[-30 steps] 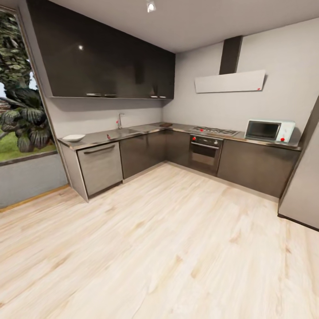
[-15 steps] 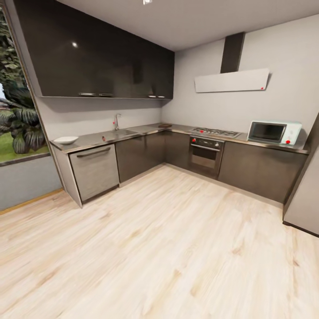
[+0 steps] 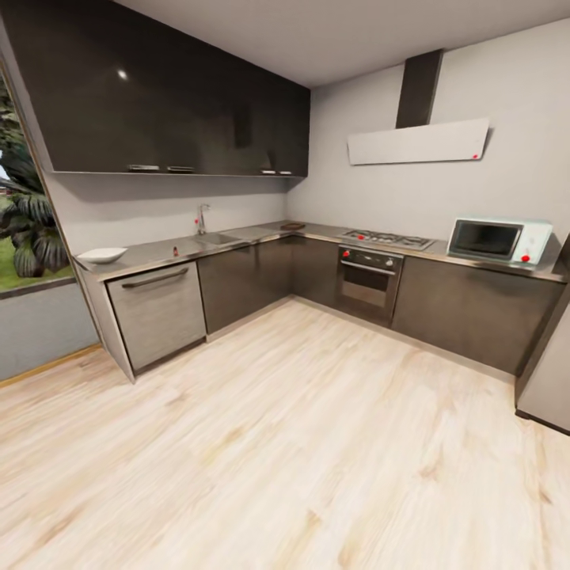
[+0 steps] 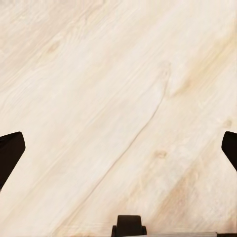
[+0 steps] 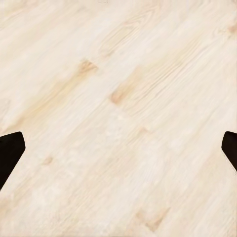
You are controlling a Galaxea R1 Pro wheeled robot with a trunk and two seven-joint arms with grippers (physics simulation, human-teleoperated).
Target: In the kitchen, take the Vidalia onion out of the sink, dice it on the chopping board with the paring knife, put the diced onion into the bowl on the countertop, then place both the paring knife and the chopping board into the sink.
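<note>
Closer now than a second ago, the L-shaped kitchen has spread outward in the head view as the robot's camera advanced across the pale wood floor (image 3: 301,443); the furnishings themselves have not shifted. Along the far wall runs the grey tabletop (image 3: 158,255), with the white bowl (image 3: 101,255) near its left end, above a steel-fronted appliance door (image 3: 157,315). Farther along, the sink (image 3: 220,237) is set into the surface beneath its chrome tap (image 3: 201,218); a small reddish speck between bowl and sink is too small to identify. At the corner a dark, flat object that may be the chopping board (image 3: 293,226) lies on the surface, though it is too distant to tell for certain. A hob (image 3: 388,237), an oven (image 3: 367,279) and a pale microwave (image 3: 499,240) line the right-hand run. The left claw (image 4: 118,150) hangs released over bare floorboards, its dark fingertips (image 4: 10,150) spread to the frame's edges; the right claw (image 5: 118,150) is likewise released above the floor. Bowl and sink stand well apart from both claws, across the room.
</note>
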